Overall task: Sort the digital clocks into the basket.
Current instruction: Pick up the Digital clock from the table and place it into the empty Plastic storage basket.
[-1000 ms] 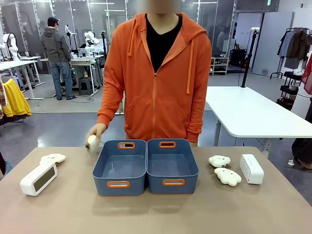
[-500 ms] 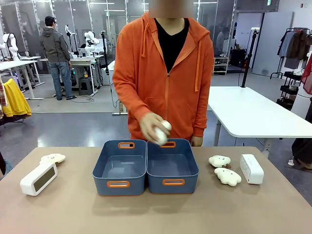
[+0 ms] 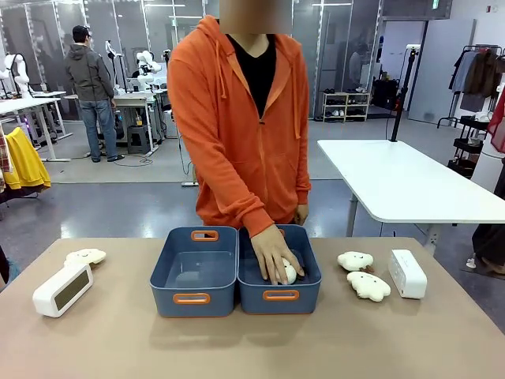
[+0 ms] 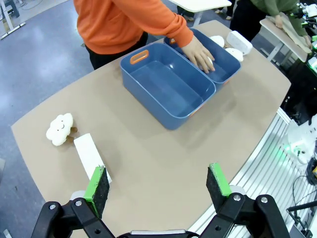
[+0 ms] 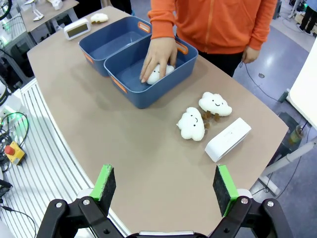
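- Left gripper (image 4: 157,186) and right gripper (image 5: 164,186): fingers apart, empty;
- one digital clock (image 3: 63,289) lies left of the left tub (image 3: 217,302), the second clock (image 3: 407,273) right of two cloud plushes (image 3: 368,286);
- the person's hand (image 3: 274,253) covers, perhaps presses, a third plush (image 5: 157,73) in the right tub (image 3: 252,301).

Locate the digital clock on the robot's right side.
In the front view the digital clock lies far right on the table, just beyond two plush toys that separate it from the right blue tub.

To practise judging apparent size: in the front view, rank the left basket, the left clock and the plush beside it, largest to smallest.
1. left basket
2. left clock, nearer the camera than the next item, yet clearly bigger
3. left plush
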`<state>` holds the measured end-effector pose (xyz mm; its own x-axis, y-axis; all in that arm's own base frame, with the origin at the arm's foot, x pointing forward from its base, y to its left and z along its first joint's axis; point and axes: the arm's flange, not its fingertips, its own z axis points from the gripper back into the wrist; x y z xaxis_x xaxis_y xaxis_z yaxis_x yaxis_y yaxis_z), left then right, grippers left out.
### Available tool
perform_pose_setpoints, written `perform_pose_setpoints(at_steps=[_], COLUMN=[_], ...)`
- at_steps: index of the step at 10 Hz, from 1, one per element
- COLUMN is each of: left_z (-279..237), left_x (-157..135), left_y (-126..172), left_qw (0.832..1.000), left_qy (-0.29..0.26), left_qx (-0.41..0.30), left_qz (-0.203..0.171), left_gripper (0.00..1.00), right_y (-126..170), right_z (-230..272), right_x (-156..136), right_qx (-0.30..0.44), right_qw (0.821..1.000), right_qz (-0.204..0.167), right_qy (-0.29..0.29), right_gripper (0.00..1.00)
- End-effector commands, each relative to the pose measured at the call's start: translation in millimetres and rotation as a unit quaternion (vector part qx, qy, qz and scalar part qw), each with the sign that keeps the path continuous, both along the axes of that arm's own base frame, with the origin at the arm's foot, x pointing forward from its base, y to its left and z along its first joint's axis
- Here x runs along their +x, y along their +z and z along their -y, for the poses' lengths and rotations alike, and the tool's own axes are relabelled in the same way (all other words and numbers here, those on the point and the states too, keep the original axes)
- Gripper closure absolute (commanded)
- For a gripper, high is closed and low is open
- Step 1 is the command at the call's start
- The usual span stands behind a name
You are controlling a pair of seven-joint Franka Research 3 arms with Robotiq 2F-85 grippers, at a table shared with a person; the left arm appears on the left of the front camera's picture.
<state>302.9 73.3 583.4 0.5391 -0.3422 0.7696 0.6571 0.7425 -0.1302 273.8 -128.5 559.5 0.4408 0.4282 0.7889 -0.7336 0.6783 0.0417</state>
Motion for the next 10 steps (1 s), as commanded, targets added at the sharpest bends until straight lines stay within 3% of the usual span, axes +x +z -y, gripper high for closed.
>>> perform_pose_setpoints(at_steps=[1,3,5,7,10], left_z=[-2,-2,-2,-2,-2], left_x=[-1,-1,-1,-1,-1], left_y=[0,0,0,0,0], left_qw=[1.0,1.0,1.0,1.0,1.0], left_qy=[-0.006,-0.006,-0.006,-0.006,-0.006], left_qx=[0.007,0.007,0.007,0.007,0.007], left_qz=[-0.004,-0.004,-0.004,-0.004,-0.004], left_gripper=[0.0,0.0,0.0,0.0,0.0], right_y=[0,14,32,8,-45], right_z=[0,-27,-54,-87,-113], right_x=[0,23,36,94,171], right_qx=[0.0,-0.03,-0.074,-0.131,-0.144], right_qw=[1.0,0.981,0.944,0.905,0.868], right_qz=[0.0,-0.099,-0.207,-0.254,-0.307], right_qy=[0.0,-0.163,-0.244,-0.314,-0.364], right_gripper=[0.0,0.0,0.0,0.0,0.0])
